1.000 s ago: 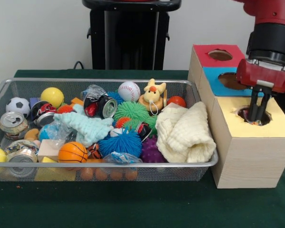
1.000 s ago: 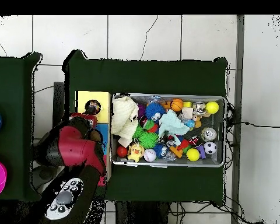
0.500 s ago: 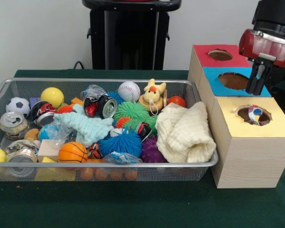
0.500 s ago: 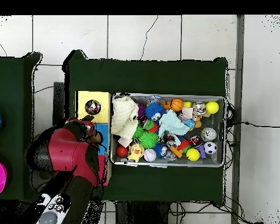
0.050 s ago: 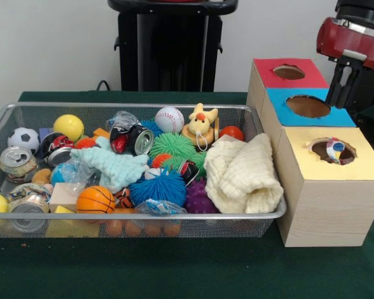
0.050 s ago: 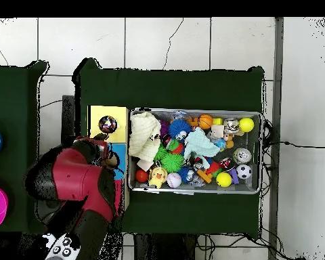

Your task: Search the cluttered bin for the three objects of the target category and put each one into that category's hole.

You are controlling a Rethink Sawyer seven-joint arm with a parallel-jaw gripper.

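Front view: gripper [image 5: 341, 93] hangs over the blue section of the sorting box [image 5: 324, 205], clear of it, nothing held; fingers look close together but can't tell if fully closed. Box has three holes: red hole [image 5: 288, 71], blue hole [image 5: 308, 106], yellow hole [image 5: 332, 151]. One crumpled wrapper [image 5: 335, 149] sits inside the yellow hole. Wire bin [image 5: 174, 215] beside the box, still packed: five cans visible, two [image 5: 139, 139] mid-bin plus three at the left end; two yellow balls, one basketball [image 5: 95, 199], one baseball [image 5: 169, 119], one soccer ball [image 5: 23, 139], one cream cloth [image 5: 244, 173], one duck toy [image 5: 199, 126]. Overhead view: red arm [image 6: 77, 183] partly covers the blue and red sections; only the yellow section shows fully, with the wrapper [image 6: 107, 124] in its hole. Bin [image 6: 196, 191] lies just beside the box; cloth [image 6: 145, 135] is at the box end.
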